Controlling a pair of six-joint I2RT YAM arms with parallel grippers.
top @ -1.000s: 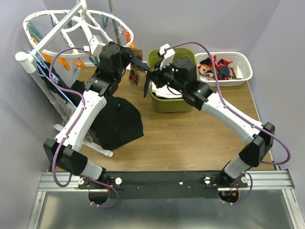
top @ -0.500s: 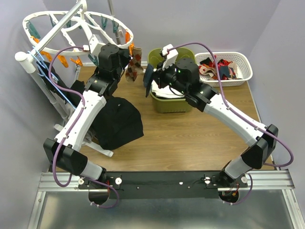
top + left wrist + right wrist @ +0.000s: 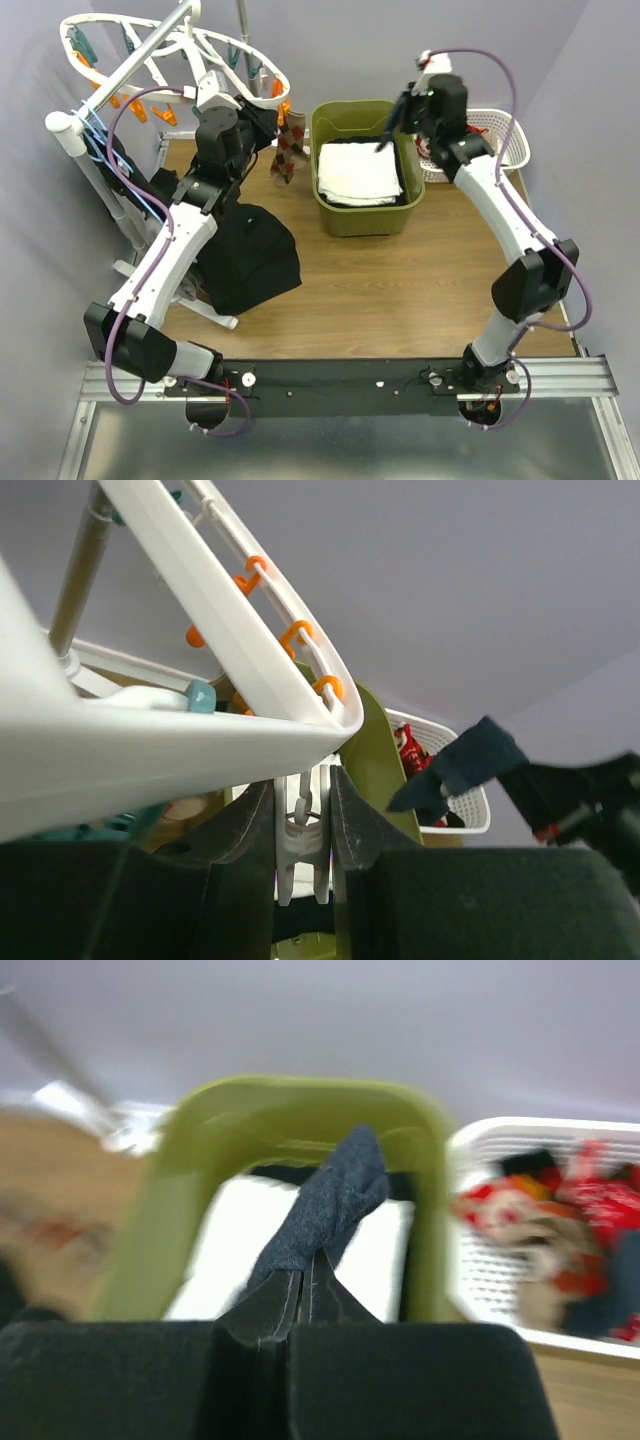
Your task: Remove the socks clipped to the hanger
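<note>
Removal is partly done: socks (image 3: 560,1210) lie in the basket (image 3: 462,1250), the right fingers (image 3: 268,1305) are clenched on a dark sock (image 3: 325,1200) over the bin (image 3: 150,1230), and the left fingers (image 3: 248,828) pinch a clip (image 3: 300,835) on the hanger (image 3: 230,630), beside an argyle sock (image 3: 288,150) not yet freed.

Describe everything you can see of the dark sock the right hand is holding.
The dark sock is plain navy-grey knit, soft and limp. The shut right hand pinches one end; the rest trails out as a narrow twisted strip. It is in the air over the right side of the green bin, beside the white basket. Nothing else seems to touch it.
</note>
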